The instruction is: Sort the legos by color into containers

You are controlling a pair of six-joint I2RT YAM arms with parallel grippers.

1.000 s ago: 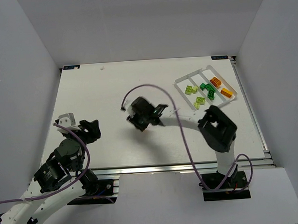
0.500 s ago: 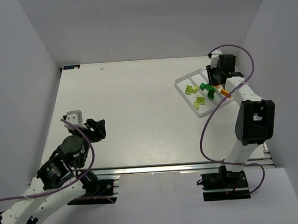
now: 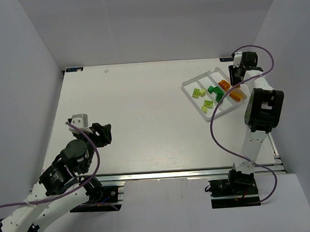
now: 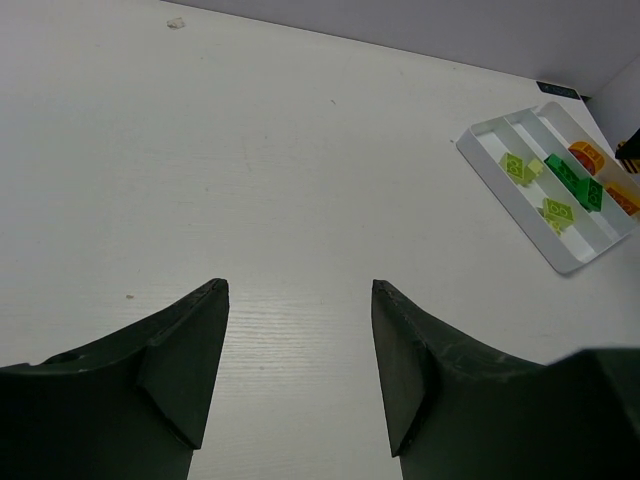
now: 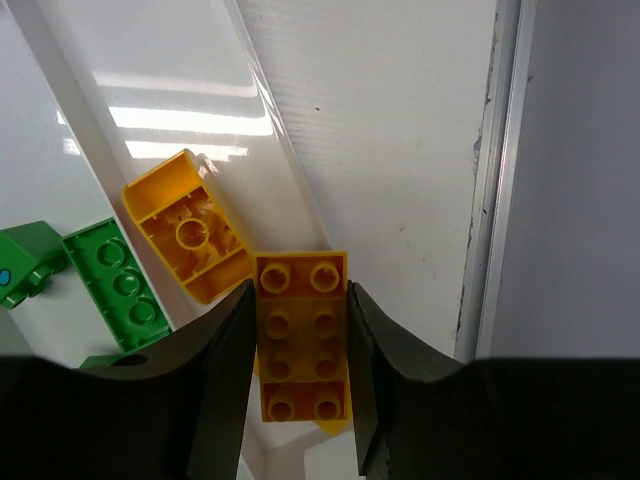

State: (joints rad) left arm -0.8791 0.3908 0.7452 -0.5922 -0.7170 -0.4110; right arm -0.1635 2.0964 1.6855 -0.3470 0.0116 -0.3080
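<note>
The clear three-compartment tray (image 3: 188, 89) lies at the far right of the table. It holds lime bricks (image 3: 198, 92), dark green bricks (image 3: 215, 90) and orange bricks (image 3: 237, 95), each colour in its own compartment. My right gripper (image 3: 235, 76) hangs over the tray's far right end and is shut on an orange eight-stud brick (image 5: 301, 338), studs facing the camera. An upside-down orange brick (image 5: 190, 240) and a green brick (image 5: 118, 283) lie in the tray below it. My left gripper (image 3: 101, 133) is open and empty near the table's front left, and the tray shows far off in its view (image 4: 500, 190).
The table's metal right edge rail (image 5: 485, 200) and the grey side wall stand close beside my right gripper. Grey walls enclose the table at the back and both sides. A small white speck (image 3: 106, 70) lies at the far left.
My right arm has swung from the table's middle to the far right end of the tray, carrying the orange brick. My left arm has shifted slightly.
</note>
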